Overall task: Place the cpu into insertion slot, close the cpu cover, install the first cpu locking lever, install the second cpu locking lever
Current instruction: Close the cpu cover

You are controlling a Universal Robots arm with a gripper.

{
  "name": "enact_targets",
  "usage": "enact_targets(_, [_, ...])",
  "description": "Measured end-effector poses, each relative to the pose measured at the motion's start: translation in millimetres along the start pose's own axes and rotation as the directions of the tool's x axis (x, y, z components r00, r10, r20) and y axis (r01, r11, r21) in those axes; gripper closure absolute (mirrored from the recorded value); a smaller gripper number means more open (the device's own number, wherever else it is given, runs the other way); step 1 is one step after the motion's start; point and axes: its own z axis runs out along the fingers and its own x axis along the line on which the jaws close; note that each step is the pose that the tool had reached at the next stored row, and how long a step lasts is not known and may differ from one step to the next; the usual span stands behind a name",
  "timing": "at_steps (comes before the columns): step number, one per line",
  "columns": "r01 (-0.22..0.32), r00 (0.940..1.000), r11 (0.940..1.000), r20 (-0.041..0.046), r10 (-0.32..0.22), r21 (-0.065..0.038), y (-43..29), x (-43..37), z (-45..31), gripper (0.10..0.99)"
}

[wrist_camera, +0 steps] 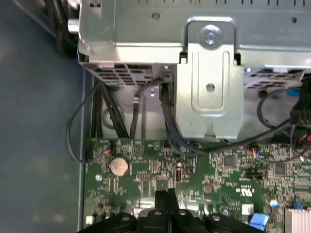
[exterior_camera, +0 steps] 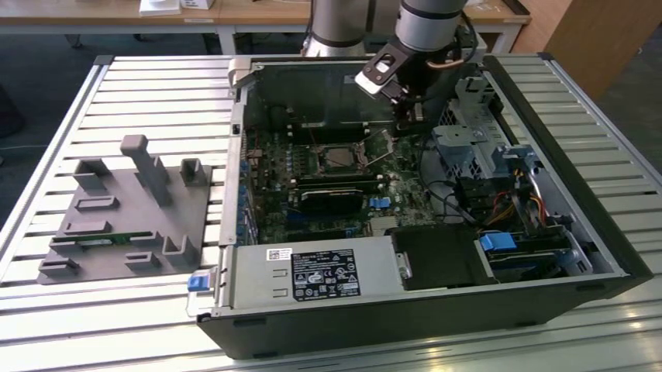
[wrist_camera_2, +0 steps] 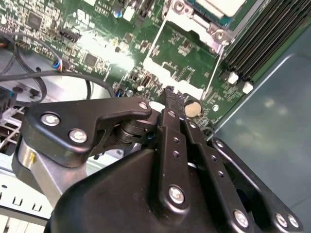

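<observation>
Two thin steel-wire locking levers (wrist_camera_2: 154, 41) stand raised and unlatched beside the small square black-framed insertion slot (exterior_camera: 336, 159), so the locking looks not yet done. The small flat square cpu with its dull silver-grey top (wrist_camera_2: 219, 6) sits in that slot. The thin silver metal cpu cover (wrist_camera_2: 197, 22) seems to stand open to the right of it, though the angle is poor. The black two-finger gripper (wrist_camera_2: 171, 93) hangs low over the green motherboard (wrist_camera: 218, 165), at about two o'clock from the slot in the exterior view. Its fingers are pressed together on nothing visible, probably narrowed to work a lever.
</observation>
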Motion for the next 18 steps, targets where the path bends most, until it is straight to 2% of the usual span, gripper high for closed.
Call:
enact_targets(4, [0.000, 1.0000, 1.0000, 0.0001, 0.000, 0.003, 7.2, 1.9, 2.2, 0.980])
enact_targets(8, [0.000, 1.0000, 1.0000, 0.0001, 0.000, 0.007, 10.3, 2.7, 6.3, 0.980])
enact_targets(12, [0.000, 1.0000, 1.0000, 0.0000, 0.000, 0.008, 10.2, 2.6, 11.7, 0.980])
enact_targets(18, [0.000, 1.0000, 1.0000, 0.0000, 0.000, 0.008, 4.2, 2.5, 12.7, 0.980])
